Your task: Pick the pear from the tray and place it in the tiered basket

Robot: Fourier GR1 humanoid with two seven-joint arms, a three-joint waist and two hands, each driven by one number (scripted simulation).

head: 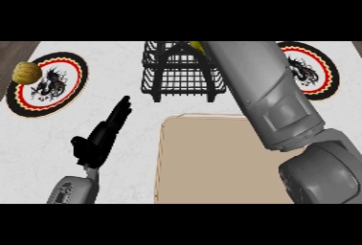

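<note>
so the left hand (99, 139) stands edge-on over the pale marbled counter (127, 186), black fingers straight and pressed together, with the smooth tan tray (212, 162) just beside it and the black wire tiered basket (180, 72) beyond its fingertips. the grey right forearm (272, 100) reaches up across the tray into the basket, hiding its hand, so i cannot tell its state; a yellow sliver of the pear (195, 46) shows there. a round patterned plate (60, 91) beyond the left hand carries a bumpy yellowish ball (28, 72).

1. A kitchen: a white marbled counter (134, 139) carries the things.
2. Kitchenware shows it: a black wire tiered basket (180, 76), a beige tray (205, 162), patterned round plates (50, 86).
</note>
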